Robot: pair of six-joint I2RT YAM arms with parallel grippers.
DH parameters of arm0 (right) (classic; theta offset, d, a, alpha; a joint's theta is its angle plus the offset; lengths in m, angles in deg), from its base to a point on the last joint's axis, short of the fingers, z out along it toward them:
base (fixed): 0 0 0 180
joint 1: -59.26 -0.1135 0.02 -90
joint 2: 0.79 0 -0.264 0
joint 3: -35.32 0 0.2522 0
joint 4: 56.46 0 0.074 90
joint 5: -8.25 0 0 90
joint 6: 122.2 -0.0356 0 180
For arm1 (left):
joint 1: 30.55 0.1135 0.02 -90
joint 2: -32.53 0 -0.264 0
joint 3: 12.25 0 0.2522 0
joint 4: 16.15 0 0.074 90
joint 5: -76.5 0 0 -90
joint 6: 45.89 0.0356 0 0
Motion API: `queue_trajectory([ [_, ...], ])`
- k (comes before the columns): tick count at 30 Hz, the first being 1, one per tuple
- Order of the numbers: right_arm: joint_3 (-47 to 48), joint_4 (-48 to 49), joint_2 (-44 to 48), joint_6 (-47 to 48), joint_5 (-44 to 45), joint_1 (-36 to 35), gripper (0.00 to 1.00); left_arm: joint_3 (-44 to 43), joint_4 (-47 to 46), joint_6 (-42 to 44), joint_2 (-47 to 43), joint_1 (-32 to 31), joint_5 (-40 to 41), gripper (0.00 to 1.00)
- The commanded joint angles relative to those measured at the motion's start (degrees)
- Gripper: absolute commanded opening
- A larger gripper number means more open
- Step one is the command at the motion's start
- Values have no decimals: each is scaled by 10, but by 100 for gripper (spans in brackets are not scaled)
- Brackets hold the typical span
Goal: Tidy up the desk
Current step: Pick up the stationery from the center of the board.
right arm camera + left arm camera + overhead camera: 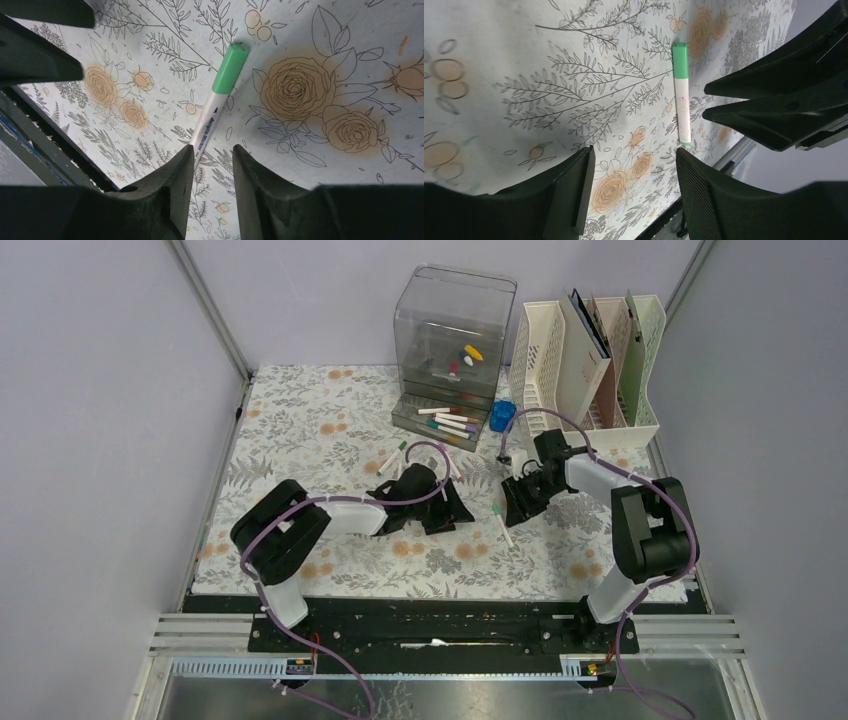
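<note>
Ok, top: desk (pixel 300 430) fills mid-frame, green-capped marker (pixel 503 527) lies on it between left gripper (pixel 452 508) and right gripper (pixel 517 508). Left wrist: jaws apart, empty, marker just ahead. Right wrist: jaws apart, marker tail at the gap.

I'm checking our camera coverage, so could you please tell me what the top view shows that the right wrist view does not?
Only the top view shows the clear box, the file holders, the spare markers, and the whole left arm and right arm. Only the right wrist view shows the print on the green-capped marker and the right gripper open near its end. Both show that marker and the flowered desk.
</note>
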Motion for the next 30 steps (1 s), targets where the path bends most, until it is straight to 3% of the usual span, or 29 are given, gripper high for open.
queue_trajectory([
  [1, -2, 13, 4, -10, 6, -17, 45, -19, 42, 41, -73, -2, 79, 65],
  [8, -6, 37, 2, -24, 90, -70, 47, 9, 92, 71, -161, 8, 168, 66],
  [13, -25, 70, 7, -32, 224, -114, 37, 40, 128, 78, -228, 24, 219, 66],
  [20, -48, 94, 14, -29, 301, -151, 30, 79, 157, 76, -303, 52, 254, 67],
  [26, -45, 103, -4, -28, 320, -152, 16, 100, 171, 72, -337, 62, 264, 67],
  [30, -33, 108, -6, -28, 278, -152, 5, 107, 179, 73, -352, 69, 268, 67],
])
